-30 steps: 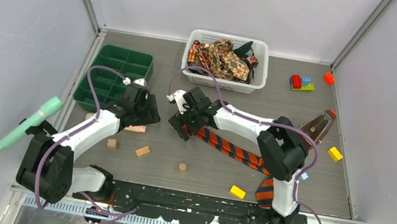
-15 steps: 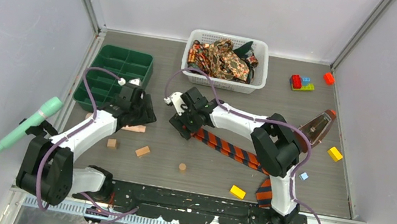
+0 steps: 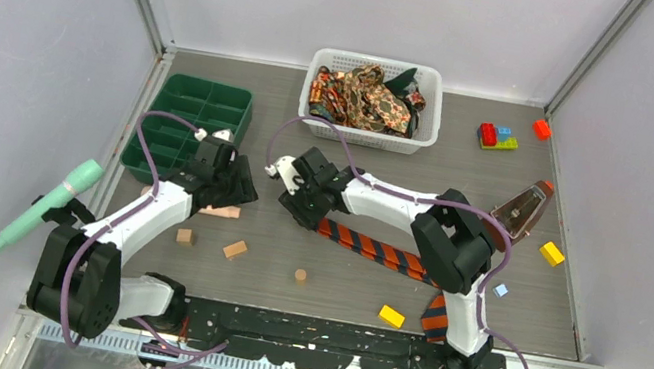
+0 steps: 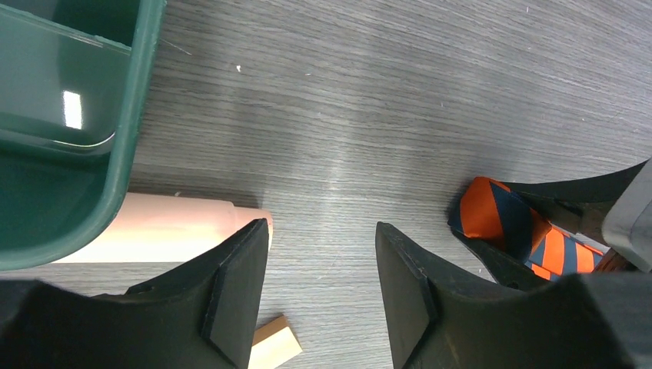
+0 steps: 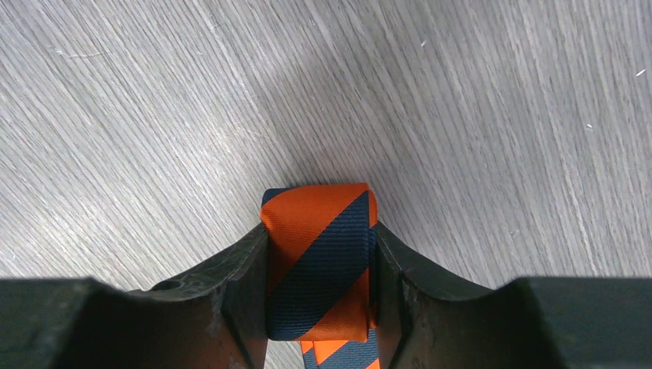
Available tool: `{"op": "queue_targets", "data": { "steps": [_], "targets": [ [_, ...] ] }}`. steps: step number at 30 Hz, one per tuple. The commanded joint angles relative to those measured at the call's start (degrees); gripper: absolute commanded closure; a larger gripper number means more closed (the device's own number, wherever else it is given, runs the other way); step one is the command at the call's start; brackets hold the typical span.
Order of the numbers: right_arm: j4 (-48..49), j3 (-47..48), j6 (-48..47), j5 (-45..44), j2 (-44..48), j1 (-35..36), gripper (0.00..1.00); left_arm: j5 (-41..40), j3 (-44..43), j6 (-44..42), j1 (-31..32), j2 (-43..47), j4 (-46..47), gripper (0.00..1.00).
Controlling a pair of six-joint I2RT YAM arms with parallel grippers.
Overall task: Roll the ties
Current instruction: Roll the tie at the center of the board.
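Right now the striped tie (image 5: pixel 319 261) lies across the middle of the table (image 3: pixel 544 314), its far end folded into a first turn and its tail trailing to the near right edge. The right gripper (image 5: pixel 321 244) clamps that fold. The left gripper (image 4: pixel 321 246) hangs near it, jaws apart, empty. Rolling seems barely begun: next, the fold wants turning over along the tie, kept tight.

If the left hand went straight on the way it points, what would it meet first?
Probably bare tabletop, between the pink block and the striped tie in the right hand; depth is unclear.
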State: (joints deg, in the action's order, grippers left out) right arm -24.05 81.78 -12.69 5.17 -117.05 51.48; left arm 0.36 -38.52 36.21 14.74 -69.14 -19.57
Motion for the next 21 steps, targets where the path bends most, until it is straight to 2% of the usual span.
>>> {"op": "queue_targets", "data": {
  "steps": [1,9,10,13,15,21],
  "targets": [
    [-0.14,-1.60,0.82,-1.55,-1.26,1.50,0.51,1.33,0.29,-0.61,-0.50,0.39,0.51,0.45],
    [1.14,-2.81,1.76,-1.84,-1.37,3.45,0.59,1.55,0.72,-0.35,-0.59,0.98,0.11,0.45],
    [1.10,-2.92,1.77,-1.88,-1.31,3.84,0.58,1.76,0.73,-0.33,-0.59,1.08,0.07,0.45],
    [1.37,-3.59,1.67,-2.31,-0.47,4.73,0.39,1.92,0.88,-0.17,-0.59,1.22,-0.03,0.45],
    [1.82,-4.01,1.43,-2.58,0.03,5.18,0.34,1.92,0.91,-0.16,-0.68,1.29,-0.02,0.45],
    [0.56,-3.34,0.16,-2.74,0.43,5.42,0.30,1.71,0.81,-0.30,-0.68,1.58,-0.60,0.45]
  ]
}}
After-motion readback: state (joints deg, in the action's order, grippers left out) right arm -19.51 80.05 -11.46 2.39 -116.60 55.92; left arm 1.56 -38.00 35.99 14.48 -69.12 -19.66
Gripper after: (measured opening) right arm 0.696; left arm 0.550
